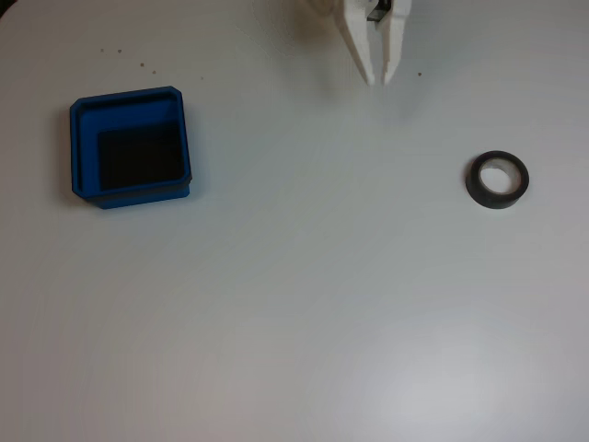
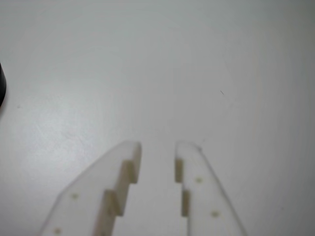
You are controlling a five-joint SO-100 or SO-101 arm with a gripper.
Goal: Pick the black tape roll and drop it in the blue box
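In the fixed view the black tape roll (image 1: 498,181) lies flat on the white table at the right, its pale core facing up. The blue box (image 1: 130,146) sits at the left with its black floor bare. My white gripper (image 1: 378,81) hangs at the top centre, well apart from both, left of and behind the roll. Its fingers stand slightly apart with nothing between them. In the wrist view the gripper (image 2: 157,150) points over bare table, and a dark sliver of the tape roll (image 2: 1,86) shows at the left edge.
The white table (image 1: 294,304) spreads wide between box and roll. A few small dark specks (image 1: 141,64) mark its surface behind the box.
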